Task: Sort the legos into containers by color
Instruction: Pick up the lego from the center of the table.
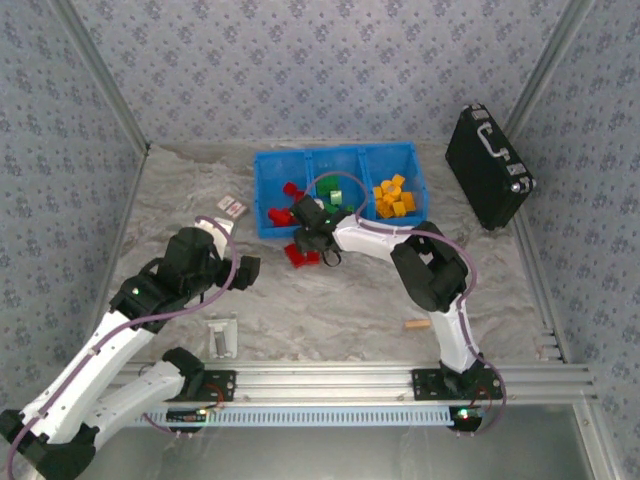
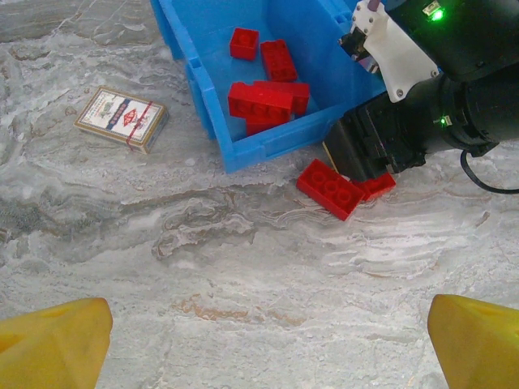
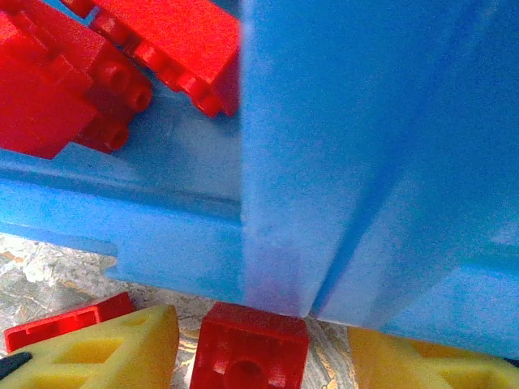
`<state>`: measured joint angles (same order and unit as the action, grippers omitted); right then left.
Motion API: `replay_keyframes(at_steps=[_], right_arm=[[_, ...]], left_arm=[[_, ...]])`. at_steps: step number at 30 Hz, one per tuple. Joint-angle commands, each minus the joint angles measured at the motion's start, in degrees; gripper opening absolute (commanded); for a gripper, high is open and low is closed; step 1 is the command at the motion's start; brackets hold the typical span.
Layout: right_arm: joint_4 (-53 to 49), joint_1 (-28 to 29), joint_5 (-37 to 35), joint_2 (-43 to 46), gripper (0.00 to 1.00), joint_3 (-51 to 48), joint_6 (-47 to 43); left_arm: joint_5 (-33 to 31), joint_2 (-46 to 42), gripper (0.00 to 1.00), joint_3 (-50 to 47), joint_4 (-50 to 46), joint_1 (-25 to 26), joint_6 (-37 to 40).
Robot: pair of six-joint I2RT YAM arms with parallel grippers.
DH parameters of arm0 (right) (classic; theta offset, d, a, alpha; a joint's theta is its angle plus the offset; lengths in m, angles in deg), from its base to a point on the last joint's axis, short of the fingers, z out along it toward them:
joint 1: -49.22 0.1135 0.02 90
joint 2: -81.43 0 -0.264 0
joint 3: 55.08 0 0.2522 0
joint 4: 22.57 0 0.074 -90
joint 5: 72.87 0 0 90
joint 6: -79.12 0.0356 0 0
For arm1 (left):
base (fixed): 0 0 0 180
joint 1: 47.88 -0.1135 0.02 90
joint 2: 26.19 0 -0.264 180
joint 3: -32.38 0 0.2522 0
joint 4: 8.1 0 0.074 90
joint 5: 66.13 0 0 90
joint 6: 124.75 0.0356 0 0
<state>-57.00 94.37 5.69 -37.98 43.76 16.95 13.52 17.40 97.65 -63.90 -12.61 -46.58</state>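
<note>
The right gripper [image 3: 259, 361] has its yellow wedge-shaped fingers [image 3: 105, 348] apart, with a small red lego [image 3: 251, 348] standing between them and a sliver of table showing on each side of it. It faces the camera end-on, a blocky face with a round hollow, so its long axis cannot be told. In the top view this gripper [image 1: 318, 250] sits low on the table just at 6 o'clock of the containers' [image 1: 270, 225] near wall.

At 9 o'clock of the small piece, beyond the left finger, lies a longer red lego [image 3: 65, 324]. In the left wrist view it [image 2: 330, 188] lies flat and hollow underside up, its long axis running from 10 to 4 o'clock, just off the blue wall [image 2: 268, 146].

The containers are smooth, glossy bright blue plastic, three joined rectangular bins whose row runs from 9 to 3 o'clock. More red legos [image 2: 259, 99] lie jumbled in the 9 o'clock bin, green legos [image 1: 335, 190] in the middle and yellow legos [image 1: 393, 197] in the 3 o'clock one.

The left gripper [image 2: 259, 348] has its fingers wide apart with nothing between them, above the grey-white marbled table [image 2: 243, 308]. A small printed card box [image 2: 122, 119] lies at 10 o'clock of it. A black hard case [image 1: 487, 165] stands at 2 o'clock in the top view and a short tan stick [image 1: 417, 324] at 5 o'clock.
</note>
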Motion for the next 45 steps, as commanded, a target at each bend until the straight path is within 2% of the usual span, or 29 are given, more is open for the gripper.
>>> replay_keyframes(at_steps=[1, 19, 27, 31, 45], right_arm=[[-3.9, -0.1, -1.1, -2.6, 0.57, -0.9, -1.0], [-6.7, 4.2, -8.1, 0.4, 0.56, -6.0, -0.1], [-7.2, 4.4, -8.8, 2.1, 0.45, -7.5, 0.4], [-7.2, 4.6, -8.8, 3.3, 0.36, -8.9, 0.5], [-9.2, 5.7, -8.5, 11.1, 0.31, -11.7, -0.2]], left_arm=[[-0.7, -0.5, 1.0, 1.0, -0.4, 0.3, 0.8], [-0.1, -1.8, 1.0, 1.0, -1.0, 0.3, 1.3], [-0.3, -3.5, 1.0, 0.8, -1.3, 0.3, 1.3], [-0.2, -3.9, 1.0, 0.9, -1.1, 0.3, 1.3], [-0.3, -2.8, 1.0, 1.0, -0.8, 0.3, 1.6]])
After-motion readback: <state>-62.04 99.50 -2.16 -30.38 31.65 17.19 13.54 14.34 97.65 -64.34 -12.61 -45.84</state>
